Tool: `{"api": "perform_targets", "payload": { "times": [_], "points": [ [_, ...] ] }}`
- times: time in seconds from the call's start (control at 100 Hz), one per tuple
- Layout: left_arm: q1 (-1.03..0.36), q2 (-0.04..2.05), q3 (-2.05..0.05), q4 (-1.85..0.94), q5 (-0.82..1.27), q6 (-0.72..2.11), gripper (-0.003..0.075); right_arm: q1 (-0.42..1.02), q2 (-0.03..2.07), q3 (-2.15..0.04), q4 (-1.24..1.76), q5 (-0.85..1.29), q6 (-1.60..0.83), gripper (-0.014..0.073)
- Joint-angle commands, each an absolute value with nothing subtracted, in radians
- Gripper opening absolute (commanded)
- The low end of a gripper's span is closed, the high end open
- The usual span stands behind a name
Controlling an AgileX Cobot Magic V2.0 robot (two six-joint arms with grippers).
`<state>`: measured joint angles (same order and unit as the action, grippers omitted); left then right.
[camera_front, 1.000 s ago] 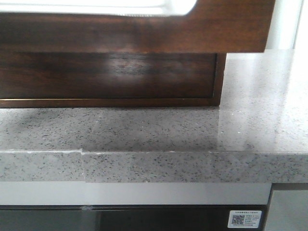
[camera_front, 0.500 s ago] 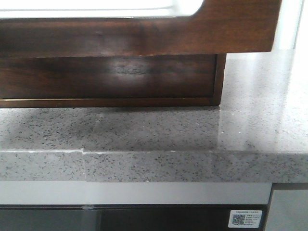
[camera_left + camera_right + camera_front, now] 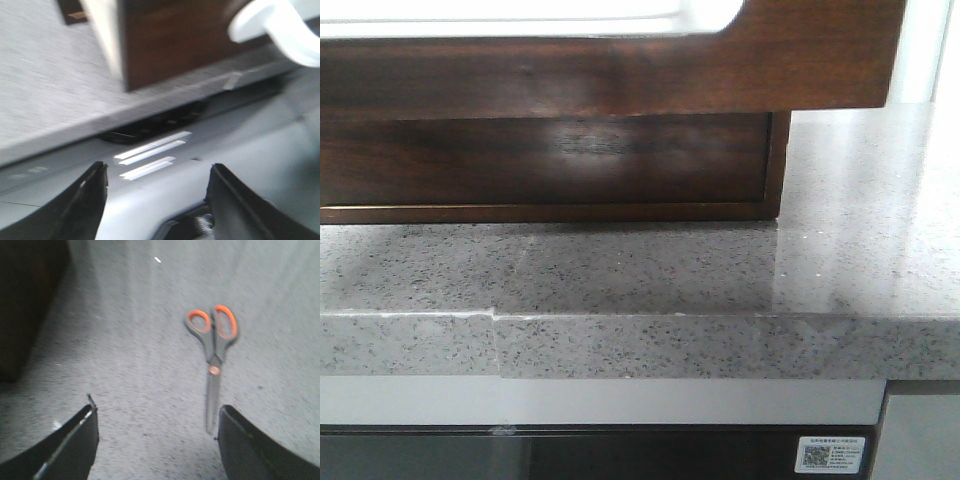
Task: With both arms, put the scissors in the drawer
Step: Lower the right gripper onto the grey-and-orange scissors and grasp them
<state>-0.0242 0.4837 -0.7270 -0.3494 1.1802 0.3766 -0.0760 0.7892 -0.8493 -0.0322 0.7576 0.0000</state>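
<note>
Hovering spread over the scissors (image 3: 212, 360), your right gripper (image 3: 156, 432) holds nothing.
Your left gripper (image 3: 156, 187), also spread and empty, faces the drawer (image 3: 620, 75), pulled out above the countertop (image 3: 720, 280) to receive them.

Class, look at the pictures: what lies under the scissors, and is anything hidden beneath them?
The scissors lie flat on the grey speckled countertop, closed, with the right gripper open nearby. Nothing else shows under them; the stone directly beneath the blades and handles is covered.
</note>
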Motion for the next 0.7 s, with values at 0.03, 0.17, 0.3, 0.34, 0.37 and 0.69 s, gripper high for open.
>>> {"api": "perform_targets", "payload": {
  "times": [0.03, 0.17, 0.3, 0.34, 0.37, 0.69],
  "points": [
    [-0.095, 0.471, -0.782, -0.224, 1.036, 0.296, 0.0399, -0.197, 0.886, -0.935, -0.048, 0.754, 0.0, 0.0413],
    [-0.138, 0.429, -0.784, -0.166, 0.874, 0.273, 0.0399, -0.358, 1.025, -0.978, 0.048, 0.806, -0.082, 0.0359],
    [-0.145, 0.421, -0.784, -0.179, 0.739, 0.273, 0.04, -0.403, 1.169, -1.049, 0.12, 0.905, -0.16, 0.0358],
    [-0.145, 0.421, -0.784, -0.187, 0.707, 0.273, 0.0399, -0.403, 1.215, -1.071, 0.12, 0.93, -0.168, 0.0358],
    [-0.145, 0.421, -0.784, -0.196, 0.686, 0.273, 0.04, -0.403, 1.243, -1.091, 0.123, 0.943, -0.173, 0.0358],
    [-0.145, 0.421, -0.784, -0.254, 0.591, 0.273, 0.0399, -0.342, 1.5, -1.24, 0.145, 0.984, -0.25, 0.0355]
  ]
}}
